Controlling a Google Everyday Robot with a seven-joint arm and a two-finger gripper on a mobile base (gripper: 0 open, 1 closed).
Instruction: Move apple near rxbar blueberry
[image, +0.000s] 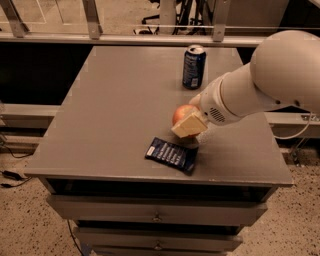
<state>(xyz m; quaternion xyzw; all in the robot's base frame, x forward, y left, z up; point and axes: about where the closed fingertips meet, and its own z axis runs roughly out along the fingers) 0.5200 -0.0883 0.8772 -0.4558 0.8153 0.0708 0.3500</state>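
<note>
Apple (181, 112) is basically there already: clamped in the hand (190, 125), low over the desk (115, 110) toward its front right corner, just beside the rxbar blueberry (171, 155) at the front edge. Looks like only letting go is left. Speckled floor, railing behind, grey desk with drawers, soda can (193, 66) near the back edge.

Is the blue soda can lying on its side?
No, the soda can stands upright, beyond the gripper that holds the apple near the rxbar blueberry.

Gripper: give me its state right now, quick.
Gripper: closed on the apple, right beside the blue snack bar.
</note>
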